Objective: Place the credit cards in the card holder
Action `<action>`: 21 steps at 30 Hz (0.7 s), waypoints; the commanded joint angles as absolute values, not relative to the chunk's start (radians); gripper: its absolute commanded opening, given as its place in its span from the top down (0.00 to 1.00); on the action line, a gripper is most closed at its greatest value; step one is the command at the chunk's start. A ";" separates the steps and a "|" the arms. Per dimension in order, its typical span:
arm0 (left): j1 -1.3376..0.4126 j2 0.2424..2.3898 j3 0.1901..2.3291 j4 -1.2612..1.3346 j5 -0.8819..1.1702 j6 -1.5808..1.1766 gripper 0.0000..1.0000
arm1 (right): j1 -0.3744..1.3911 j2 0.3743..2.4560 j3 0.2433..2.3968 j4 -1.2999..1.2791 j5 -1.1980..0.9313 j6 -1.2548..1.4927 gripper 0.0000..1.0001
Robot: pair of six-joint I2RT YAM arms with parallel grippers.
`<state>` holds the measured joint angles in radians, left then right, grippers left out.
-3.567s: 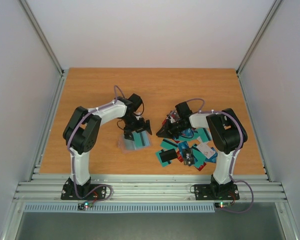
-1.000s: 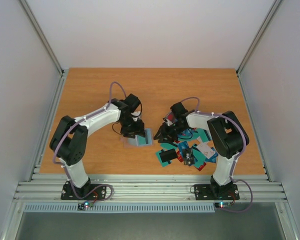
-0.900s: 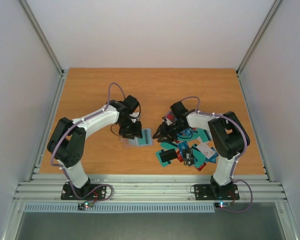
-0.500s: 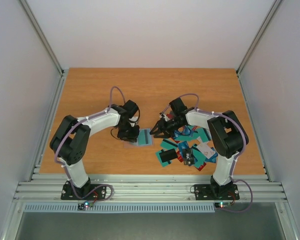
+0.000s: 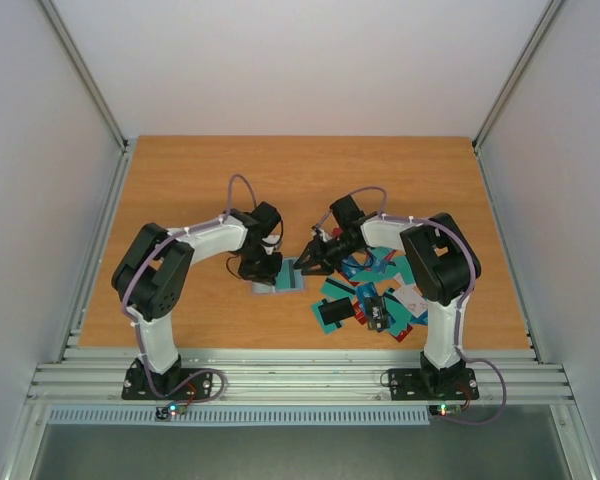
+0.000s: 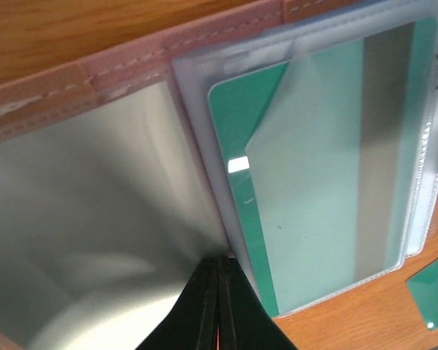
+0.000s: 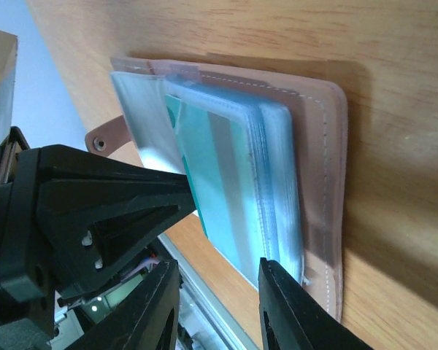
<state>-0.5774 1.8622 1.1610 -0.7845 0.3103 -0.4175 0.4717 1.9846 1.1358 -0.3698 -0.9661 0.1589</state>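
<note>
No legible writing in any view.
The teal card [image 6: 314, 168] in the clear sleeve of the holder [image 6: 131, 69], just right of the left pincer [image 6: 217, 292], bears only a plain grey stripe; any print on the loose cards [image 5: 332, 314] right of the right pincer [image 5: 308, 260] is too small to read.
</note>
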 commanded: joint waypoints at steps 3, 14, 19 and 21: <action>-0.575 1.904 1.188 -0.762 0.320 -0.378 0.97 | 0.483 2.017 1.151 -0.365 -0.977 0.149 0.69; -0.575 1.935 1.196 -0.755 0.333 -0.369 0.98 | 0.499 2.050 1.166 -0.381 -0.976 0.131 0.69; -0.575 1.942 1.193 -0.753 0.331 -0.370 0.99 | 0.502 2.037 1.189 -0.476 -0.890 0.055 0.68; -0.575 1.945 1.195 -0.759 0.321 -0.371 0.99 | 0.500 2.029 1.191 -0.491 -0.885 0.035 0.68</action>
<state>-0.5716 1.8919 1.1889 -0.7952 0.3408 -0.3840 0.4915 2.0319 1.1675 -0.4194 -0.9478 0.1108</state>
